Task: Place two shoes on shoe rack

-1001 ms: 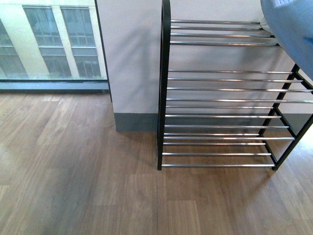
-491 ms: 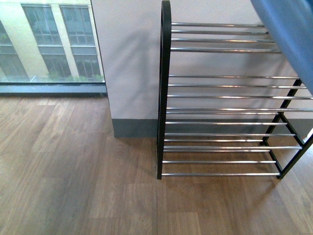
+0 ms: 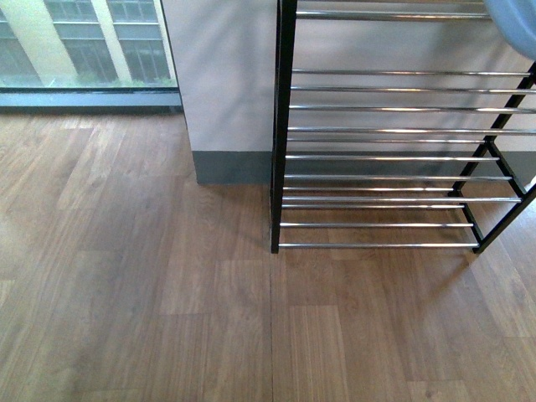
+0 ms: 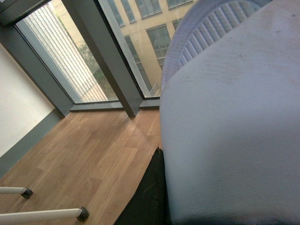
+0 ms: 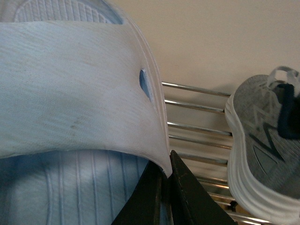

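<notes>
Item 1: right tool [image 5: 164, 187], black fingers pinched nearly together on the strap edge of a pale blue slide [image 5: 70, 84]. The strap is finely ribbed with one small oval vent and faint scuffs, and the footbed is grooved. It is carried in the air, just before the rack's upper bars.

Item 2: left tool [image 4: 152, 187], one dark finger showing, pressed against a second slide [image 4: 234, 131] of the same pale ribbed make. Judged gripped, held above the floor.

Item 3: shoe rack [image 3: 283, 126], black frame with silver bars, standing against the wall. Its lower tiers are bare.

Item 4: grey sneaker [image 5: 262, 140] with a thick white sole and navy collar, resting on the rack bars beside the right-hand slide.

Item 5: wooden floor [image 3: 126, 293]; window [image 3: 84, 42] beyond.

Step in hand: carrying to the rack. The next move calls for lowering each shoe flat across two bars, clear of the sneaker, then releasing.
</notes>
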Available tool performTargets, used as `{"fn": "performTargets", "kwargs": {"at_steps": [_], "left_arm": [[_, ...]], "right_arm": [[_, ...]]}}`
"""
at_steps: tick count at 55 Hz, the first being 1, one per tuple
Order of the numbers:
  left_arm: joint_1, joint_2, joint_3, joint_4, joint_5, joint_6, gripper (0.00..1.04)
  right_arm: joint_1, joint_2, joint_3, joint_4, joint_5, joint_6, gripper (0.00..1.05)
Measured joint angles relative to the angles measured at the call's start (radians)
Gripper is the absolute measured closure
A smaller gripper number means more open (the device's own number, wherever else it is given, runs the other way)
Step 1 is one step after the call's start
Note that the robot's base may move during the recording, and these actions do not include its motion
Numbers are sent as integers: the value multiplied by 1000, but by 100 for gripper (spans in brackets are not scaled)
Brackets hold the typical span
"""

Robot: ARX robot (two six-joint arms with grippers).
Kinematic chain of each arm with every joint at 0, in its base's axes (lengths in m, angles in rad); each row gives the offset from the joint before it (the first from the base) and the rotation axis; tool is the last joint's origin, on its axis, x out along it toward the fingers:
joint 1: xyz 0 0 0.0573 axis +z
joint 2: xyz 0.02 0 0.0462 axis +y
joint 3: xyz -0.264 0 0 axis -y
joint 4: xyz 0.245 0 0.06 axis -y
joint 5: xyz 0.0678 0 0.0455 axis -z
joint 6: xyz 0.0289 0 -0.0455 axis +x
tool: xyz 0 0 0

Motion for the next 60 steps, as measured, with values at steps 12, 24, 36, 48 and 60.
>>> {"fn": "performTargets", "kwargs": {"at_steps": [12, 24, 36, 48, 60], "left_arm": [[0, 0, 0, 0, 0, 0, 103], [0, 0, 0, 0, 0, 0, 103], [0, 0, 0, 0, 0, 0, 103], [0, 0, 0, 0, 0, 0, 103], [0, 0, 0, 0, 0, 0, 103]], "right_arm": [[1, 270, 337, -158, 69, -19, 103], [-17, 466, 597, -333, 139, 6, 103], [-64, 637, 808, -461, 232, 46, 103], [-90, 674, 885, -483, 319, 40, 103], [-88, 674, 873, -458, 311, 37, 71]]}}
